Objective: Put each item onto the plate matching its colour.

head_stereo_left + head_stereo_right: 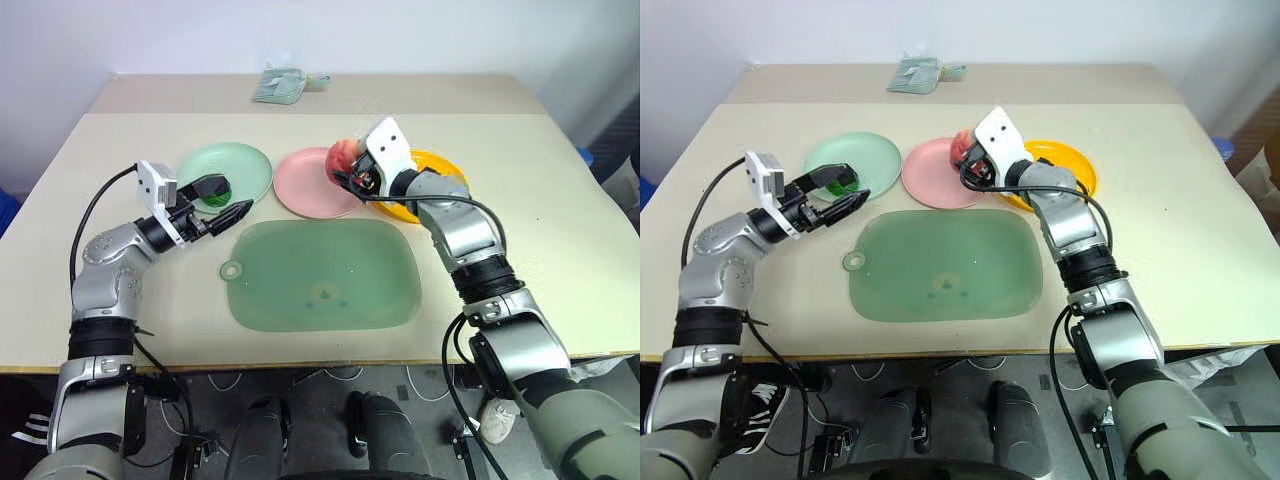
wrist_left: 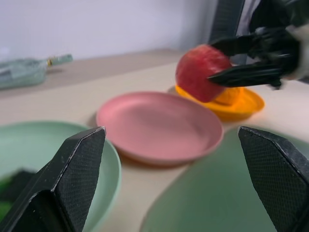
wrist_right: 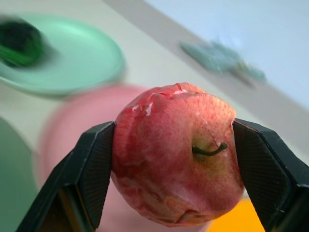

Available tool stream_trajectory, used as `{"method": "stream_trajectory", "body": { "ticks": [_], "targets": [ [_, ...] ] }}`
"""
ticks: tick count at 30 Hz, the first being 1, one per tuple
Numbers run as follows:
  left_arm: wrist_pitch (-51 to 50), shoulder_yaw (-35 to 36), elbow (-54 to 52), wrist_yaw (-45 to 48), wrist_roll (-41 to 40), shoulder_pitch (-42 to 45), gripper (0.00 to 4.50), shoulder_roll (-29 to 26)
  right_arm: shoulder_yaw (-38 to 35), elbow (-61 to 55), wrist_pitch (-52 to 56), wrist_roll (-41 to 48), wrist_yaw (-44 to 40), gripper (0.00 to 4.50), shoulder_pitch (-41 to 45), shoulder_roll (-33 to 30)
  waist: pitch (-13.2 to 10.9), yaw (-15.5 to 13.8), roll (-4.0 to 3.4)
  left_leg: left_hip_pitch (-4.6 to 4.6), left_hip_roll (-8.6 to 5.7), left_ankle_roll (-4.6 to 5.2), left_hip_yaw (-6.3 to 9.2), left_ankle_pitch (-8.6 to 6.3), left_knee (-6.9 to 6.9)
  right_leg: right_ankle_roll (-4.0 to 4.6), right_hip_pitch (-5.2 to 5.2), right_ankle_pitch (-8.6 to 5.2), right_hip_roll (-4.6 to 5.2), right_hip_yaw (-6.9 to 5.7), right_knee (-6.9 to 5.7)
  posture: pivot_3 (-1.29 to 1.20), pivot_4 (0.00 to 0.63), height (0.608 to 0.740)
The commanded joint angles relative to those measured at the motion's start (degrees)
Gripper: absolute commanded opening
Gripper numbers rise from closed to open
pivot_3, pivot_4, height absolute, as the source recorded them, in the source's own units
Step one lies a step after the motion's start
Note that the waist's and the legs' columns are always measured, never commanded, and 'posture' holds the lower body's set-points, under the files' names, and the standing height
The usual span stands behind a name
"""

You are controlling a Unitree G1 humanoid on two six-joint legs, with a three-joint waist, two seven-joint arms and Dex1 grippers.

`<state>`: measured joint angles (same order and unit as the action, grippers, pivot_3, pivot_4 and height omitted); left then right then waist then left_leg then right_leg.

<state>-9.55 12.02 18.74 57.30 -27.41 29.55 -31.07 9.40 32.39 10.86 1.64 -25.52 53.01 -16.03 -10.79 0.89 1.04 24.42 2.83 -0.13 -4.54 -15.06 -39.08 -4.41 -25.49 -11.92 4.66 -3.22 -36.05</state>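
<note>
- Between the two black fingers of the right end effector (image 3: 174, 159) sits the pinkish-red toy apple (image 3: 176, 157), pinched on both sides, its short stem facing the wrist camera.
- Seen from the head, that apple (image 1: 342, 157) is held up off the surface, over the far right part of the round pink plastic plate (image 1: 315, 182), next to the round yellow-orange plastic plate (image 1: 437, 165).
- An orange ball-like toy (image 2: 231, 95) lies on the yellow-orange plate, partly hidden behind the apple and the fingers.
- The left end effector (image 1: 222, 200) has its two black fingers spread wide and holds nothing; it hangs at the near rim of the round mint-green plastic plate (image 1: 240, 160), pointing toward the pink plate.
- A dark green-black toy lump (image 1: 213, 190) rests on the near part of the mint-green plate, between the spread fingers as the head camera sees it.
- The three plates stand in a row across the middle of the beige surface (image 1: 560, 200), mint green toward the left edge, pink in the centre, yellow-orange toward the right edge.
- A large green rounded-rectangle mat (image 1: 320, 275) lies just nearer than the plates, by the front edge.
- A pale green crumpled packet (image 1: 282, 85) lies near the far edge.
</note>
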Motion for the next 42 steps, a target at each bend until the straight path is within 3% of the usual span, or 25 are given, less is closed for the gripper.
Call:
{"method": "stream_trajectory", "body": {
  "ticks": [1, 5, 6, 7, 13, 19, 24, 28, 35, 42],
  "targets": [
    [0.6, 0.9, -3.1, -0.3, -0.3, -0.4, 4.5, -0.7, -2.4, 4.7, -5.1, 0.2, 2.6, 3.23, 4.7, 3.7, 0.0, 0.2, -0.01, -0.01, 0.0, -0.01, 0.0, 0.0, 0.0, 0.0, -0.01, 0.0, 0.0, 0.0, -0.02, 0.0, 0.15, 0.74],
    [-0.9, 0.2, -5.5, 1.3, -1.1, -1.9, 4.5, -1.0, -2.2, 9.0, -8.7, -0.1, 0.4, 3.23, 4.6, 6.0, 0.0, 0.3, -0.02, -0.05, 0.02, -0.04, 0.02, 0.02, 0.0, 0.01, 0.0, 0.0, -0.02, 0.0, -0.07, 0.0, 0.15, 0.74],
    [-0.5, 0.2, -5.9, 1.5, -1.0, -2.3, 4.5, -1.1, -3.0, 9.3, -8.3, 0.5, 0.2, 4.21, 4.5, 6.2, 0.0, 0.3, -0.02, -0.05, 0.02, -0.04, 0.02, 0.02, 0.01, 0.01, 0.0, 0.0, -0.02, 0.0, -0.07, 0.0, 0.15, 0.74],
    [-0.5, 0.2, -6.3, 1.7, -1.1, -2.7, 4.5, -1.1, -3.7, 9.2, -7.9, 1.2, -0.3, 4.47, 4.4, 6.3, 0.0, 0.2, -0.02, -0.04, 0.02, -0.04, 0.01, 0.02, 0.02, 0.01, 0.01, 0.0, -0.01, 0.01, -0.06, 0.0, 0.15, 0.74],
    [-0.5, 0.7, -7.1, 1.9, -1.2, -3.7, 4.5, -0.9, -7.6, 2.9, -6.3, 4.5, -3.2, 4.47, 1.8, 3.8, 0.0, -0.1, -0.03, -0.03, 0.01, -0.04, 0.03, 0.02, -0.01, 0.01, 0.03, 0.0, 0.01, 0.01, -0.04, 0.0, 0.15, 0.74],
    [-3.8, 2.0, -9.9, 7.1, -6.7, -4.6, 4.5, -1.8, -13.5, -14.9, 1.3, 13.3, -7.3, 4.47, -4.6, -0.3, 0.0, 0.0, -0.04, -0.04, 0.02, -0.04, 0.04, 0.02, 0.03, 0.01, 0.01, 0.0, 0.0, 0.0, -0.05, 0.0, 0.15, 0.74],
    [-5.3, 0.2, -7.8, 15.4, -7.9, -2.6, 4.5, -4.9, -18.0, -39.5, 6.7, 22.7, -22.4, 4.47, -23.6, -14.9, 0.0, -1.0, -0.03, -0.03, 0.0, -0.03, 0.1, 0.01, 0.05, 0.0, 0.07, -0.02, 0.02, -0.03, 0.02, 0.0, 0.15, 0.74],
    [-5.2, -2.1, -4.0, 20.1, -7.3, 1.3, 4.5, -4.9, -24.7, -48.0, 8.7, 28.5, -31.0, 4.47, -36.5, -25.6, -0.1, -1.5, -0.11, -0.05, -0.02, -0.01, 0.02, -0.01, -0.03, 0.07, 0.08, -0.06, 0.01, -0.01, 0.09, 0.0, 0.15, 0.74],
    [-5.4, -4.9, 1.4, 24.6, -6.4, 5.2, 4.5, -2.1, -32.7, -60.3, 13.6, 33.6, -31.4, 4.47, -51.9, -31.4, 0.0, -1.2, -0.09, -0.34, 0.04, -0.02, 0.03, 0.0, -0.04, 0.24, 0.27, -0.13, -0.06, 0.02, 0.04, 0.0, 0.15, 0.74],
    [-3.5, -5.7, 4.8, 25.7, -4.8, 7.0, 4.5, -1.1, -36.0, -64.2, 15.1, 32.7, -28.6, 4.47, -57.2, -32.3, 0.0, -1.6, -0.08, -0.25, 0.01, -0.02, 0.05, 0.0, -0.06, 0.25, 0.25, -0.14, -0.02, 0.02, 0.1, 0.0, 0.15, 0.74]
  ]
}}
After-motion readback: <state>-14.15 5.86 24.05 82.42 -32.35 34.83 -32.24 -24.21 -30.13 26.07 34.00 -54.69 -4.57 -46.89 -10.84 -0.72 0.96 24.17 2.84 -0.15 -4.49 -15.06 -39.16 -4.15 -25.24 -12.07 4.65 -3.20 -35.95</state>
